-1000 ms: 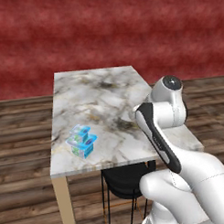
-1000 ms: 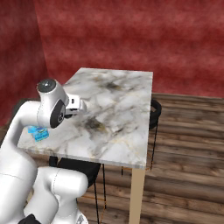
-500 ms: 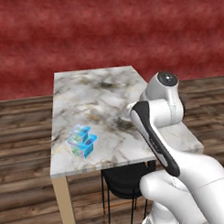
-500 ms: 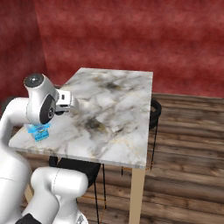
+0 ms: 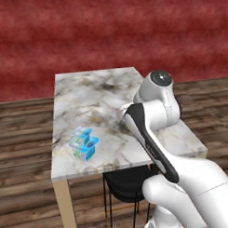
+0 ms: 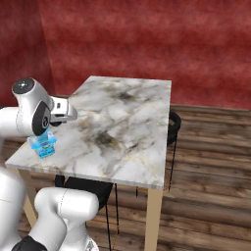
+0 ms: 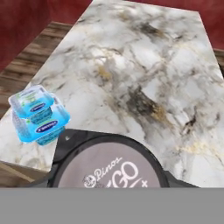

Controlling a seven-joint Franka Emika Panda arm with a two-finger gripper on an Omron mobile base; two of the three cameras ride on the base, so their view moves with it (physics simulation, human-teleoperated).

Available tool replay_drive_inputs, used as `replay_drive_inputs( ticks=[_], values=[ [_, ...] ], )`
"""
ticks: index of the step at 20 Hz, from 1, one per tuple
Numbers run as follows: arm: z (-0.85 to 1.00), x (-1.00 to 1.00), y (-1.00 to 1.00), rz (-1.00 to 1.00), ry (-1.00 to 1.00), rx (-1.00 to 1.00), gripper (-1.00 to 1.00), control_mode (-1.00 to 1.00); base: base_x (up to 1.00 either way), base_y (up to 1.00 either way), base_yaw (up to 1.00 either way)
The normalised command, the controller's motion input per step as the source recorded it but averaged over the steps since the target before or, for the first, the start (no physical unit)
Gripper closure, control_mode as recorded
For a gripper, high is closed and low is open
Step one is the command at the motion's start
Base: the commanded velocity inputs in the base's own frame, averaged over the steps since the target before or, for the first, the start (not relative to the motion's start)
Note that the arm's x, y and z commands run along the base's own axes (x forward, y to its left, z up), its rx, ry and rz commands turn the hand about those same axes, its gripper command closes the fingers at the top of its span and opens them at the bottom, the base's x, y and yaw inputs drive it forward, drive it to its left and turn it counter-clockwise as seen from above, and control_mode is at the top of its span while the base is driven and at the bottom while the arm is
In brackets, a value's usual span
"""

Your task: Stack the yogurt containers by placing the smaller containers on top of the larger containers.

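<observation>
Fingers: hidden under the dark cup [image 7: 107, 164], which sits right up in the gripper [image 6: 61, 110] where the tips would show. Jaws stand partly apart and closed on the cup's sides. The cup is carried off the table, not resting on it.

Dark cup: seen from above in the hand view. It has a round grey-brown lid with pale lettering and a dark rim around it. It is close under the camera, so its lower part is out of sight.

Next out: the light-blue tub [image 7: 32, 101] already sits on top of the big blue-topped tub [image 7: 43, 125], two high. The upper one is set a little askew and towards the back of the lower. Both have blue lids with a dark label. In the hand view this stack lies to the left of the held cup, near it but apart, with no contact.

From the left base view, the light-blue tub [image 5: 81, 134] on the big tub [image 5: 85, 148] stands near the front left corner of the marble table [image 5: 101, 97], just in from the near edge. From the right base view the stack shows as a blue patch [image 6: 43, 145], just below the arm's wrist.

Hand position: held over the left side of the table, above and beside the stack.

Surroundings: table top white with grey and ochre veining, on pale wooden legs. A black stool [image 5: 128, 186] is tucked under the table. Dark plank floor [image 5: 23, 133], red wall [image 5: 108, 32] behind.
</observation>
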Motion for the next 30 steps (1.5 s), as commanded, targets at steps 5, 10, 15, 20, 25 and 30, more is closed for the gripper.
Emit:
replay_drive_inputs(
  ticks=[5, 10, 15, 20, 25, 30],
  values=[
    [0.05, -0.07, 0.30, 0.00, 0.00, 0.00, 1.00, -1.00, 0.00, 0.00, 0.00],
    [0.03, -0.08, 0.25, 0.00, 0.00, 0.02, 1.00, -1.00, 0.00, 0.00, 0.00],
    [0.02, -0.07, 0.23, 0.00, 0.00, 0.05, 1.00, -1.00, 0.00, 0.00, 0.00],
    [0.04, -0.02, 0.23, 0.00, 0.00, 0.07, 1.00, -1.00, 0.00, 0.00, 0.00],
    [0.02, -0.03, 0.24, 0.00, 0.00, 0.05, 1.00, -1.00, 0.00, 0.00, 0.00],
    [0.00, -0.14, 0.23, 0.00, 0.00, 0.01, 1.00, -1.00, 0.00, 0.00, 0.00]
  ],
)
